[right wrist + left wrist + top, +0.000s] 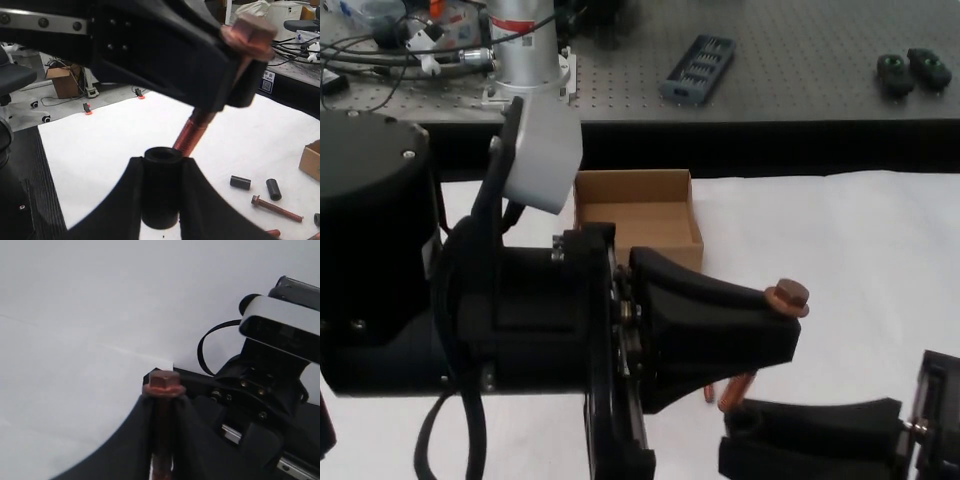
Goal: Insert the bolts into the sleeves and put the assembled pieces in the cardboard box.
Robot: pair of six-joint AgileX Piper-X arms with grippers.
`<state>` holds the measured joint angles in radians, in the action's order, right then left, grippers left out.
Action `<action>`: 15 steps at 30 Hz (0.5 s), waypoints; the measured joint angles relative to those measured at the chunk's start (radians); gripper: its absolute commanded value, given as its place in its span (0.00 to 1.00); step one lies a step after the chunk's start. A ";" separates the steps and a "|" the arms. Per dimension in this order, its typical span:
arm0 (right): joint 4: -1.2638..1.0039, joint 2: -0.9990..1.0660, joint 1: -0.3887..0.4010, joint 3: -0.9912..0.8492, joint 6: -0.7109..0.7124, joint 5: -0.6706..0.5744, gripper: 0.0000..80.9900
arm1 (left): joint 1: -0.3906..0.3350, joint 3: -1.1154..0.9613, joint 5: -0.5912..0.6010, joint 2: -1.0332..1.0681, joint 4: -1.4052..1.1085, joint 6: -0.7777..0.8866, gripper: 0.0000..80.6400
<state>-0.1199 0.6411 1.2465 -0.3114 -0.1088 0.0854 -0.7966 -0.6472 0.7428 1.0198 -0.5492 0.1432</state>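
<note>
My left gripper [778,318] is shut on a copper bolt [787,296], hex head up and shaft slanting down. In the left wrist view the bolt head [164,383] sits just above the two black fingers. My right gripper [161,172] is shut on a black sleeve [161,195], held upright with its bore facing up. The bolt's threaded tip [192,134] hangs just above and beside the sleeve's opening, tilted. In the high view the right gripper [745,425] is low at the front right, under the bolt shaft [737,388]. The cardboard box [638,215] stands open behind the arms.
Three loose black sleeves [240,182] [273,189] and three loose copper bolts [277,208] lie on the white cloth [860,250], beside a corner of the box [311,160]. A perforated bench with cables and a black rack [698,66] lies beyond.
</note>
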 measured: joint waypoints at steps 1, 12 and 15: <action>-0.019 0.013 -0.009 0.000 -0.003 0.000 0.05 | 0.000 0.000 -0.027 0.000 -0.005 -0.020 0.01; -0.143 0.131 -0.161 0.003 -0.055 -0.055 0.05 | 0.038 0.002 -0.149 0.000 -0.040 -0.143 0.01; -0.168 0.139 -0.185 0.003 -0.055 -0.080 0.05 | 0.083 0.002 -0.157 0.000 -0.057 -0.143 0.01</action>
<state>-0.2883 0.7801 1.0614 -0.3080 -0.1641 0.0058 -0.7139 -0.6449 0.5861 1.0198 -0.6060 0.0000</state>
